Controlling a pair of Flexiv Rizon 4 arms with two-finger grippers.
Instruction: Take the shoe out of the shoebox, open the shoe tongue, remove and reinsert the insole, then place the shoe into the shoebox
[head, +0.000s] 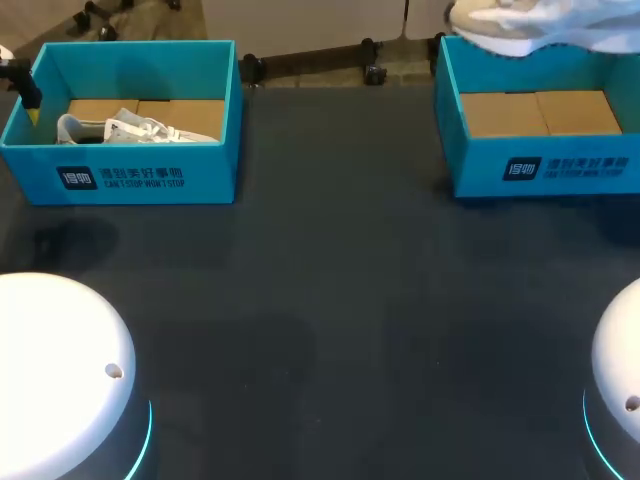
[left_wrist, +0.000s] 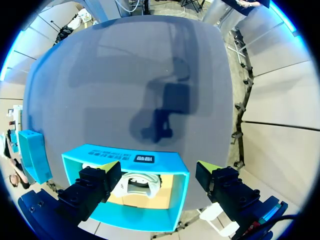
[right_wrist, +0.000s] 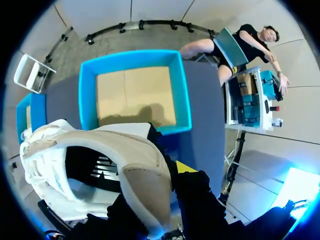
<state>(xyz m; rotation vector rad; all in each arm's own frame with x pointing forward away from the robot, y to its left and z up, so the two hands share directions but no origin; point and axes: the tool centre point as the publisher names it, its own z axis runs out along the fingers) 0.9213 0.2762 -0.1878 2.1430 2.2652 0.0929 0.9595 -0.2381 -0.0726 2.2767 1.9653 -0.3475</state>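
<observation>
The right fingers hold the lifted shoe at its heel end. One yellow tip shows pressed against the outside of the heel, and the other is hidden behind the shoe. In the right wrist view the collar opening faces the camera, the tan heel patch sits next to the visible tip, and the laced front reaches away toward the side where the other box stands. From the head view this shoe hangs sole down over the back wall of the right shoebox, with its long axis running along that wall. The box's tan cardboard floor shows below the shoe, inside four blue walls.

The left fingers are spread wide, grip nothing, and hover above the left shoebox. One tip is over the box's inside and the other is out past its end wall. The boxed shoe lies low against the front wall with its long axis along the box's length. Its collar end seems to be toward the outer end wall, with the laces toward the middle of the surface.

Both boxes stand near the far edge of the surface, well apart, with a broad dark stretch between them and in front of them. The two white arm bases sit at the near corners.
</observation>
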